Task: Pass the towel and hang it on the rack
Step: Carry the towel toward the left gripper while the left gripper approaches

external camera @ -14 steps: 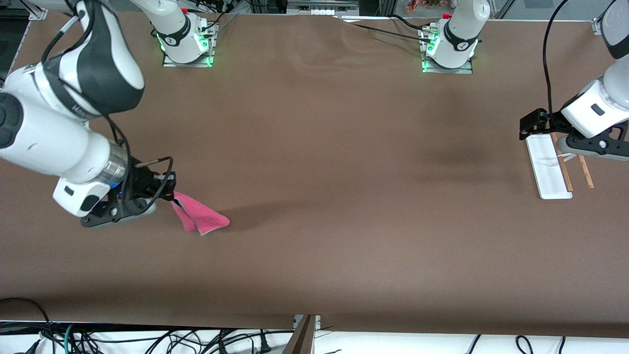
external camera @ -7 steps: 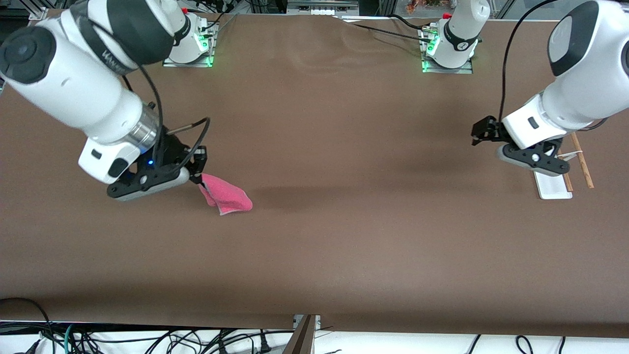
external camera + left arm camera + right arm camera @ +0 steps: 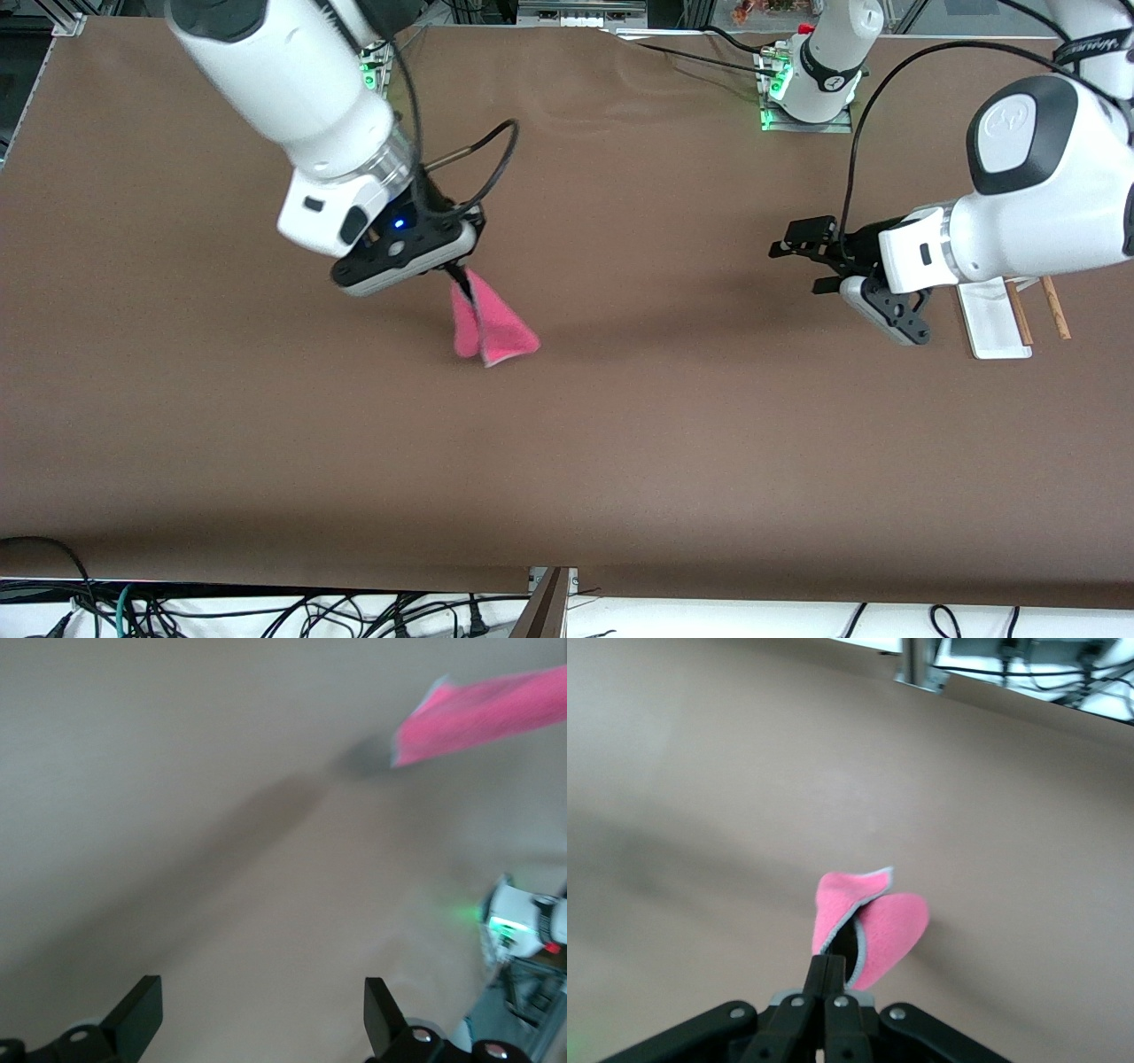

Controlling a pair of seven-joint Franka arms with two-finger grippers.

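My right gripper (image 3: 461,275) is shut on one edge of the pink towel (image 3: 489,323), which hangs folded below it above the brown table, toward the right arm's end. The right wrist view shows the towel (image 3: 868,926) draped from the shut fingers (image 3: 833,973). My left gripper (image 3: 791,264) is open and empty above the table, beside the rack (image 3: 1005,315). The rack has a white base and two brown rods and stands at the left arm's end. The left wrist view shows the open fingers (image 3: 142,1020) and the towel (image 3: 483,713) farther off.
The brown table (image 3: 620,425) spreads wide between the two grippers. The arm bases (image 3: 806,84) stand along the table's edge farthest from the front camera. Cables lie below the table's near edge.
My right gripper has carried the towel up and toward the table's middle. My left gripper has moved away from the rack toward the middle and turned.
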